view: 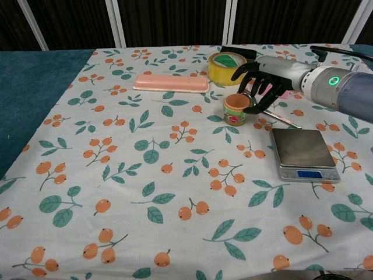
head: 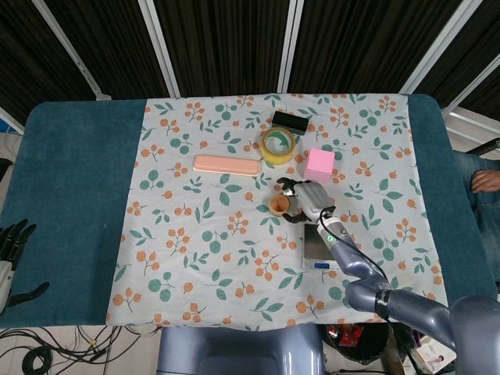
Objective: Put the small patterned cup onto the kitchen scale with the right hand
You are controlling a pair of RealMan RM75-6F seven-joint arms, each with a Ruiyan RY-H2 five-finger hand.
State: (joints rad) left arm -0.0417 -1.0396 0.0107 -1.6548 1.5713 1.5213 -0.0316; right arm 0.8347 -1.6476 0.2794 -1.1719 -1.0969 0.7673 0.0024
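The small patterned cup (head: 280, 205) (view: 237, 109), green with an orange rim, stands upright on the floral cloth. My right hand (head: 307, 199) (view: 262, 79) hovers just right of and above it. Its fingers are spread over the rim and the thumb is close to the cup's right side, with nothing held. The silver kitchen scale (head: 320, 246) (view: 300, 153) lies to the front right of the cup with its platform bare. My left hand (head: 9, 254) rests at the table's left edge, fingers apart and holding nothing.
A metal spoon (view: 274, 114) lies between cup and scale, partly under my right hand. Behind the cup are a yellow tape roll (head: 277, 144) (view: 227, 68), a pink cube (head: 320, 164), a black box (head: 290, 120) and a long pink case (head: 226, 165) (view: 171, 83).
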